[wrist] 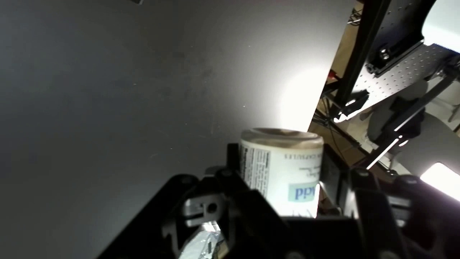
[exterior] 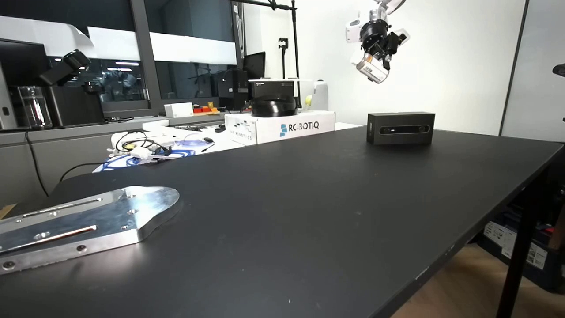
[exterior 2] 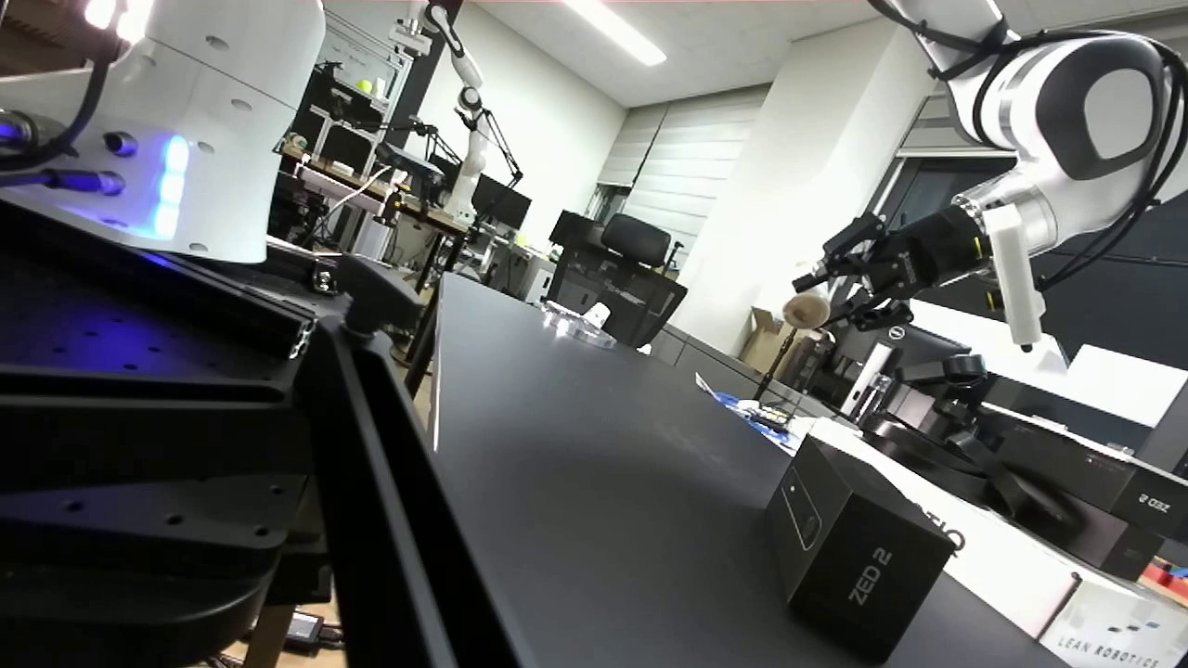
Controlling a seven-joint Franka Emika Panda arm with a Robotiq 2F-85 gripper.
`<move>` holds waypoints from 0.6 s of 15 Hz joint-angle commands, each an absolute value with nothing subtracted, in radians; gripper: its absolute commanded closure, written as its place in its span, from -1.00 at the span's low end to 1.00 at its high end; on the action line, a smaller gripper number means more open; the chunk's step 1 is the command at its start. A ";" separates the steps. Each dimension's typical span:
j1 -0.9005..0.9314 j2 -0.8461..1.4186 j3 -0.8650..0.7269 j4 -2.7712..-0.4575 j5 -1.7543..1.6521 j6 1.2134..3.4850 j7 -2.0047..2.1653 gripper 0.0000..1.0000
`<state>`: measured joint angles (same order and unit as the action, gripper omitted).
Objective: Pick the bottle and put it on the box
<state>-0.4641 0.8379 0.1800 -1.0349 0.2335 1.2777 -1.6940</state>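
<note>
One bottle [exterior: 373,68] hung tilted in mid-air, the jaws clamped on its labelled sides. The low black box [exterior: 399,129] stood well below on the worktop [exterior: 304,212], so I judged the lowering not yet done. Whether the bottle was straight over the box, I could not tell.

That slant looked the chief danger. Released so, the bottle would probably land on its edge, topple and, being round, roll off; it called for turning upright first. In the wrist view, only a little of it stuck out past the tips of the jaws, so these might bump the box before the bottle sat flat. Pressing on could then shove or tip the box. I could not make out the box in that view, which made a sideways miss likelier. Letting go too high would mean a drop. In an exterior view a white carton [exterior 2: 1012,575] stood near the box, and a low swing of the arm [exterior 2: 1058,139] could clip it.
</note>
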 commanded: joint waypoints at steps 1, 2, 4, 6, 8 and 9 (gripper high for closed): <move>-0.465 0.836 0.180 -1.036 0.234 1.263 -1.705 -0.10; -0.465 0.835 0.181 -1.036 0.234 1.258 -1.710 -0.10; -0.465 0.835 0.183 -1.037 0.233 1.257 -1.714 -0.10; -0.465 0.835 0.185 -1.038 0.233 1.257 -1.715 -0.10; -0.465 0.835 0.185 -1.038 0.233 1.257 -1.716 0.40; -0.479 0.838 0.193 -1.030 0.241 1.246 -1.748 0.40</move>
